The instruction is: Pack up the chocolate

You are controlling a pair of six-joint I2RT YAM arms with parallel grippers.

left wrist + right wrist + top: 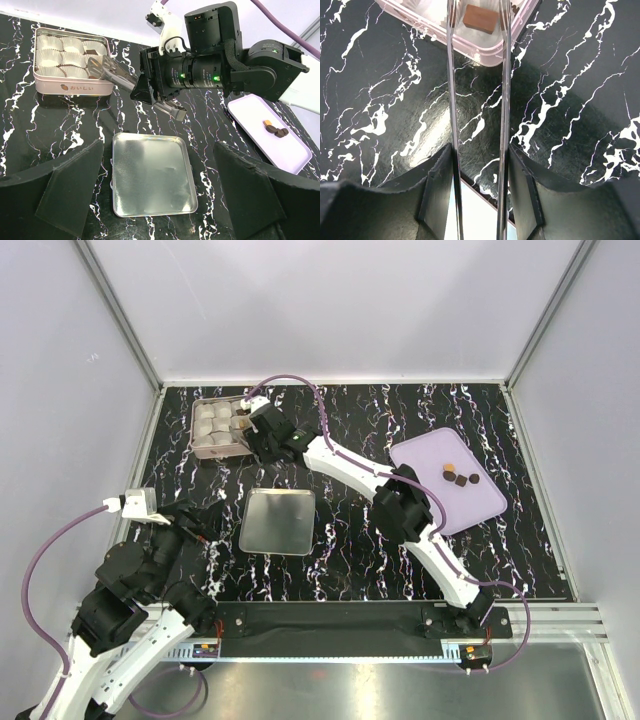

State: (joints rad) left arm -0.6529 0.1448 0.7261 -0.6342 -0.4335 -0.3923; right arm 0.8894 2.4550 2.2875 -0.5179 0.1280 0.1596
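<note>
Hovering right gripper [242,421]: poised over the right-hand end of the pink tin, clear fingers [452,75] spread and parallel, pinching nothing.
Chocolate in tin [481,19]: one brown block lying between the two fingers, touching neither, just inside the tin's corner.
Pink tin [70,88]: set at the far left of the table, lined with white paper cups [50,57].
Right arm [350,465]: stretched diagonally from its base at the near right across to the tin.
Silver lid [277,521]: lying flat on the marbled top, near the middle, apart from the tin.
Lilac tray [480,510]: resting at the right, well apart from the tin.
Chocolate on tray [452,478]: four small lumps clustered close together, three dark and one tan-gold.
Left gripper [159,145]: held back at the near left, pointed toward the lid, black fingers wide apart with nothing between them.
Table [520,410]: black, veined in white.
</note>
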